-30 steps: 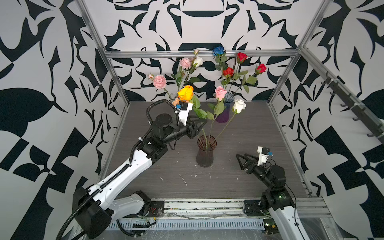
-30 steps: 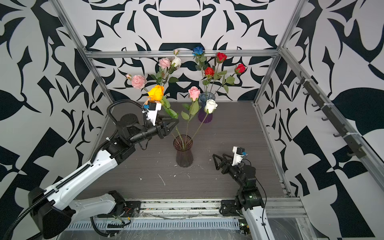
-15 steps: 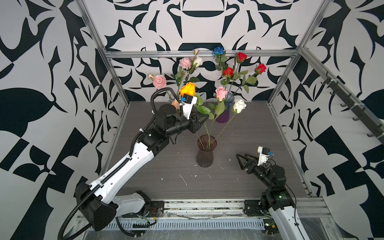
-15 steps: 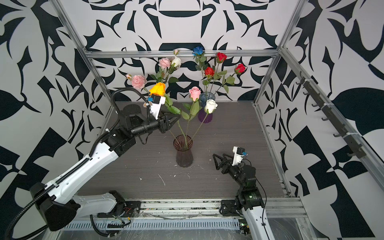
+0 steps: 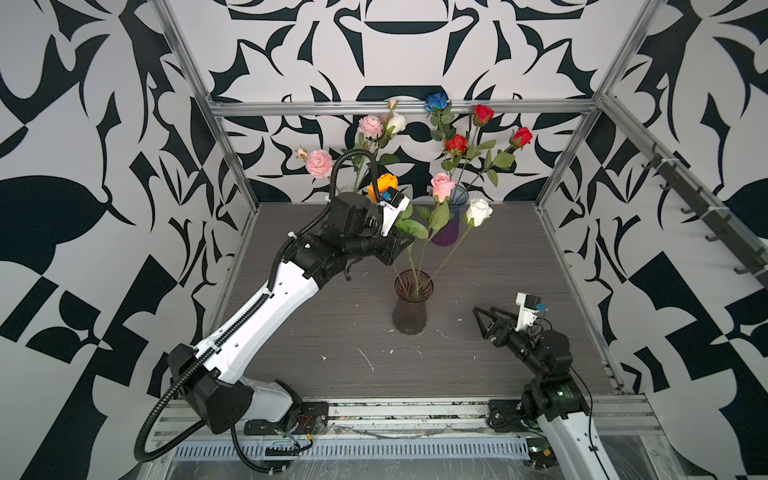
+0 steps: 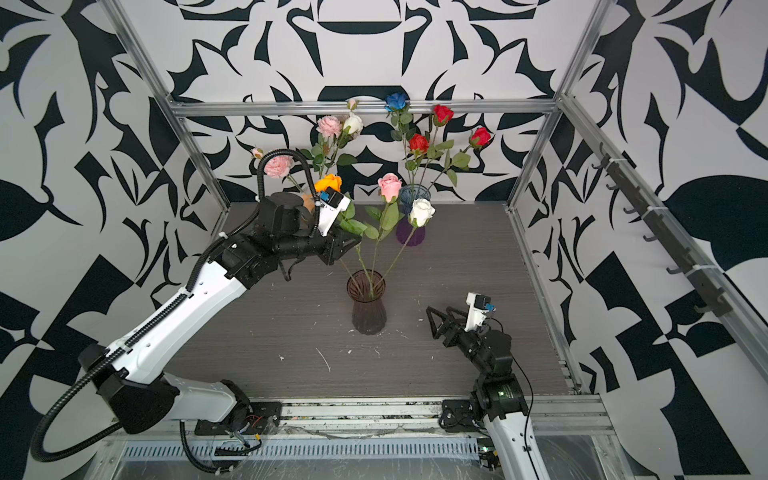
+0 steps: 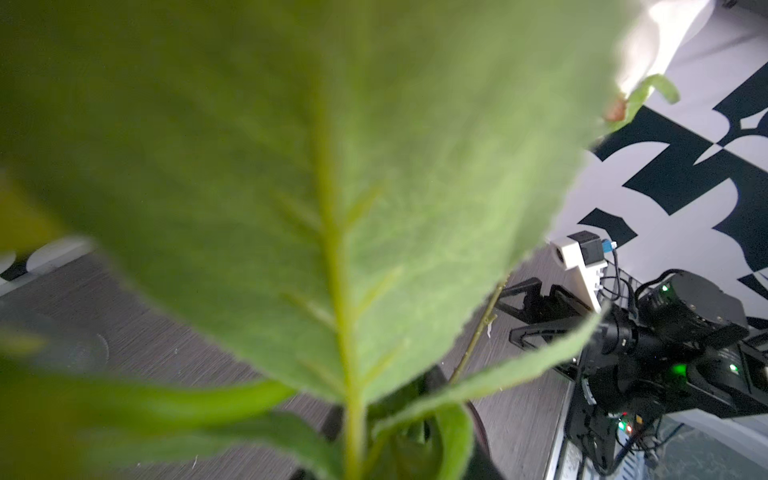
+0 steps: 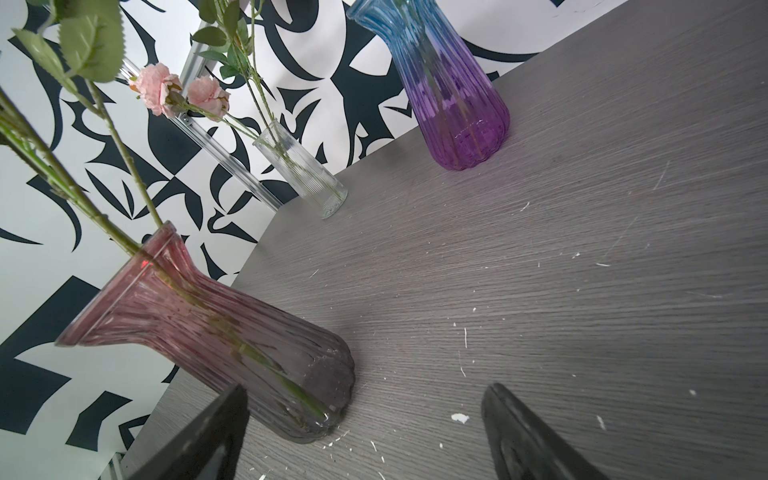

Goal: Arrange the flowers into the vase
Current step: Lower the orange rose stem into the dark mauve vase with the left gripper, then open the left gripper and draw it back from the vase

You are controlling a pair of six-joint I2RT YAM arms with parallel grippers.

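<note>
- In both top views the left gripper (image 5: 402, 246) sits at the orange rose (image 5: 383, 183) stem above the vase (image 5: 411, 307), which holds four stems. Whether it grips is unclear.
- Left wrist view: a leaf (image 7: 324, 166) blocks nearly everything.
- Right wrist view: the right gripper (image 8: 368, 390) is spread wide, empty, beside the vase.

A ribbed smoky-pink vase (image 5: 409, 305) stands upright on the desk (image 5: 316, 332), holding four slanting green stems: a pink rose (image 5: 441, 186), a white rose (image 5: 478, 212), an orange rose (image 5: 383, 185) and a peach rose. The other flowers (image 5: 456, 142) stand in a clear vase (image 8: 299, 170) and a blue-purple vase (image 8: 453, 95) behind.
</note>
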